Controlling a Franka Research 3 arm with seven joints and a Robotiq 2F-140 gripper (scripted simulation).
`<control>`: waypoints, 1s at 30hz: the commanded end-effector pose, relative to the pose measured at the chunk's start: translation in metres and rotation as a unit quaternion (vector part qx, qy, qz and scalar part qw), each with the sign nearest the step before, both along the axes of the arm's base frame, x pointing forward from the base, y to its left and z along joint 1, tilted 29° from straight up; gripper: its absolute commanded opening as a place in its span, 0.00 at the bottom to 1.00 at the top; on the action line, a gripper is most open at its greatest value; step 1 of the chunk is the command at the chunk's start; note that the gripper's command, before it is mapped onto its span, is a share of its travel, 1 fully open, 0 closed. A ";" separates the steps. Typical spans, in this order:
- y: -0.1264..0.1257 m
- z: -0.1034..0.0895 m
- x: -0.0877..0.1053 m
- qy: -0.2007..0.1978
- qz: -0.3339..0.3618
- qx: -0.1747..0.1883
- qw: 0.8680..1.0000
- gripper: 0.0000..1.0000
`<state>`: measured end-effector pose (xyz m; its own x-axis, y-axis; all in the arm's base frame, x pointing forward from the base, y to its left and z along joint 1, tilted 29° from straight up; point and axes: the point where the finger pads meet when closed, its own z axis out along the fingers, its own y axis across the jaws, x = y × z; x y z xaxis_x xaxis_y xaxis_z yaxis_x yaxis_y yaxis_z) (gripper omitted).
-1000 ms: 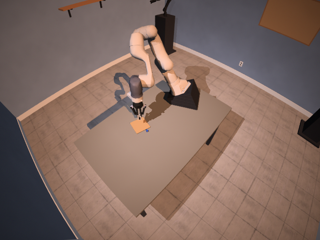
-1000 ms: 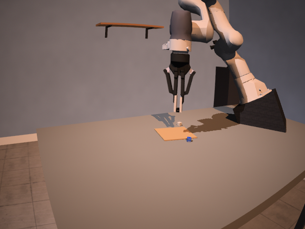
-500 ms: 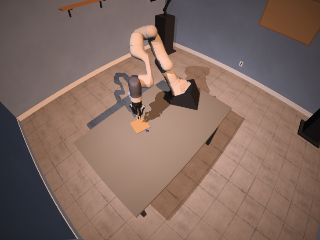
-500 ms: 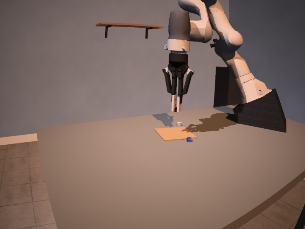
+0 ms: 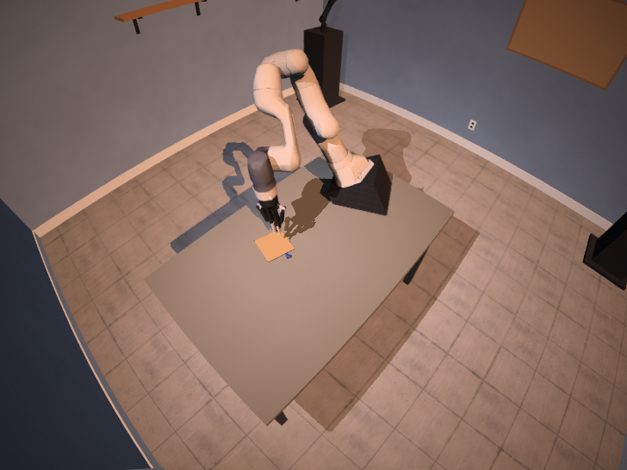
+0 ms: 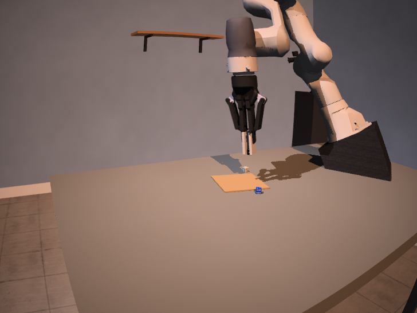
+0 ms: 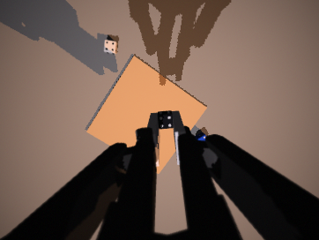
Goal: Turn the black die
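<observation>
My gripper (image 7: 166,123) is shut on the black die (image 7: 166,119), whose face with several white pips points at the wrist camera. It hangs well above the orange mat (image 7: 145,112), over the mat's far side as the exterior view (image 6: 248,149) shows. The mat lies flat on the table (image 6: 239,182). A white die (image 7: 111,46) (image 6: 245,168) sits on the table just off the mat's far corner. A blue die (image 6: 258,190) rests at the mat's right front edge; in the wrist view (image 7: 201,135) my finger partly hides it.
The robot's dark base (image 6: 357,153) stands at the back right of the table. The arm casts shadows on the table behind the mat.
</observation>
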<state>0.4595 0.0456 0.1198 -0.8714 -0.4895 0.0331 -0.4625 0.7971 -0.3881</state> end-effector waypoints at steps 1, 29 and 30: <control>0.004 -0.015 -0.026 0.066 0.043 0.036 0.996 0.07; 0.035 -0.041 -0.084 0.159 0.106 0.195 0.962 0.07; 0.036 -0.042 -0.086 0.160 0.108 0.200 0.961 0.07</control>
